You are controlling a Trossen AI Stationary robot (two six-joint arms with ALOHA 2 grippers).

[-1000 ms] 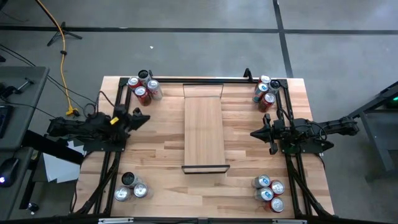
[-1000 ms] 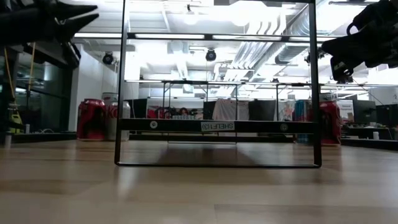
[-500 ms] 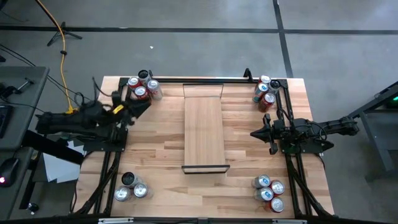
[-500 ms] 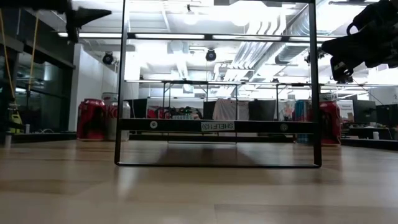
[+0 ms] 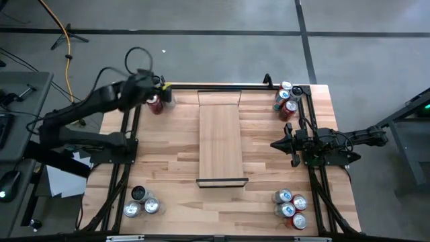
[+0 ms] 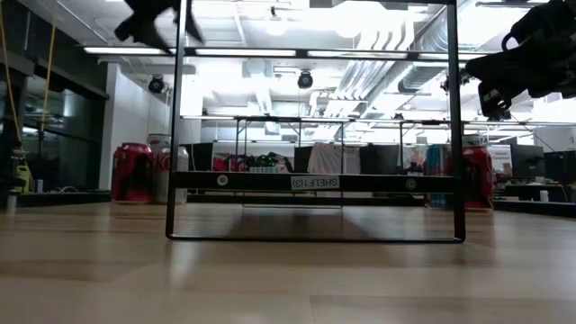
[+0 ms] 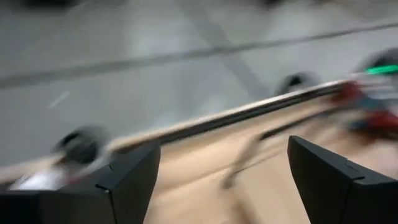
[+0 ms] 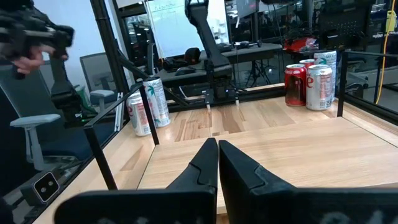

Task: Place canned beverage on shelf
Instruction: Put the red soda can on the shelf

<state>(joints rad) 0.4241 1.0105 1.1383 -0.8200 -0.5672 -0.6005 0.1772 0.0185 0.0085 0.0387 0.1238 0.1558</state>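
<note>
Near edge first: two clusters of cans sat at the corners, near-left cans (image 5: 141, 200) and near-right cans (image 5: 290, 206). Mid-table, the shelf (image 5: 220, 138) was bare, with open tabletop (image 5: 176, 161) on both sides. The right gripper (image 5: 277, 143) waited just beside it, jaws closed on nothing. At the far-left corner, the left gripper (image 7: 224, 168) hovered over the far-left cans (image 5: 156, 103), jaws spread wide and empty. I'd call this the reach. Next it must settle around one can without bumping its close neighbours or the black frame (image 5: 133, 114) alongside.
</note>
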